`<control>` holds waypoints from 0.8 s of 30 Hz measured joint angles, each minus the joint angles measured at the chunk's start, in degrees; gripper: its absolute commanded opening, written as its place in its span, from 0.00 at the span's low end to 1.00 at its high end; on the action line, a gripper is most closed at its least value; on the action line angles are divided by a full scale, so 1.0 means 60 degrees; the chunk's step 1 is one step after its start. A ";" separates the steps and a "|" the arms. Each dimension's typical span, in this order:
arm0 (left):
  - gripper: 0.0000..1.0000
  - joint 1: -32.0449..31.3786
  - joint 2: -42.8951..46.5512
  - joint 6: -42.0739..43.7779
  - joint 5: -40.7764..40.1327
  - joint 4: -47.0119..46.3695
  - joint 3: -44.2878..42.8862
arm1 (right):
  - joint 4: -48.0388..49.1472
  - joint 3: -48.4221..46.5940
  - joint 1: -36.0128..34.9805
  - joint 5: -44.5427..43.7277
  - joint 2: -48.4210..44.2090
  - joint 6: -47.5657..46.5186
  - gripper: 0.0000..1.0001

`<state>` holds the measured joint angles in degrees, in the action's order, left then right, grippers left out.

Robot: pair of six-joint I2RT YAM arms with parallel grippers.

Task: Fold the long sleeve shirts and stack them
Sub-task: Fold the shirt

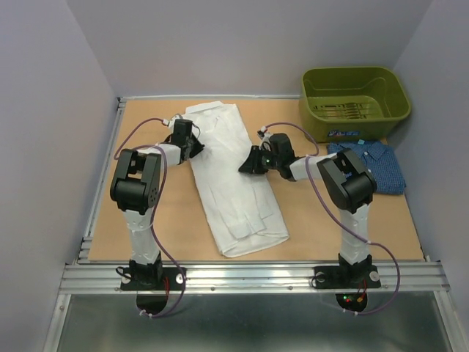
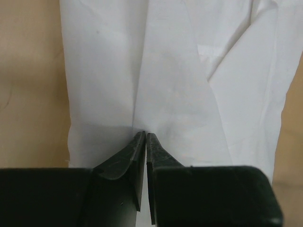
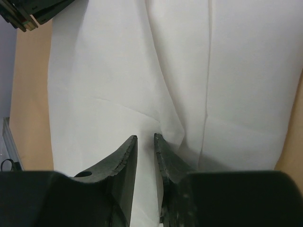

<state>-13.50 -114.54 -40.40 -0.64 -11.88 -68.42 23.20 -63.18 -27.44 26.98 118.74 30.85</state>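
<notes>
The white shirt [image 1: 236, 192], folded into a long strip, lies between the two grippers. The left gripper [image 2: 145, 135] is drawn to a thin slit on the strip's long edge. Creases run into its tips, so it pinches the cloth. The right gripper [image 3: 145, 138] sits at the opposite long edge, its jaws narrowly apart with flat cloth showing between them and nothing caught.

Behind the left gripper the table [image 1: 165, 220] is bare out to its edge. Behind the right gripper, past its own arm, lies the folded blue shirt [image 1: 375, 167], just beside the green bin [image 1: 366, 126].

The right arm covers the blue shirt's near corner. Both wrist views cut off the strip's ends, and the white collar is hard to make out.
</notes>
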 measured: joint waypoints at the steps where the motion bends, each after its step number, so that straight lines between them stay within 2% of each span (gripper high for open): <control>1: 0.18 0.0047 0.0051 -0.0098 0.0000 0.0015 0.0062 | -0.0175 -0.0182 0.0000 -0.0007 0.0055 -0.0106 0.29; 8: 0.17 0.0222 -0.0036 -0.0237 -0.0018 0.0692 -0.0430 | -0.1279 -0.1024 0.0000 -0.0430 0.0168 -0.0987 0.32; 16: 0.18 0.0517 -0.1286 0.0084 -0.0062 0.1563 -0.2503 | -0.1450 -0.1089 -0.0004 -0.0608 0.0146 -0.1366 0.34; 21: 0.29 0.0648 -0.1315 0.0270 0.0098 0.1883 -0.2721 | -0.1836 -0.0958 -0.0004 -0.0889 -0.0186 -0.1621 0.38; 24: 0.34 0.0648 -0.0787 0.0357 0.0197 0.1916 -0.2142 | -0.2375 -0.0820 -0.0004 -0.0885 -0.0583 -0.1657 0.43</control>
<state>-9.61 -119.26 -38.26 0.54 -0.38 -81.28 8.95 -68.10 -27.46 21.67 115.24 20.91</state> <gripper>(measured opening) 0.307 0.392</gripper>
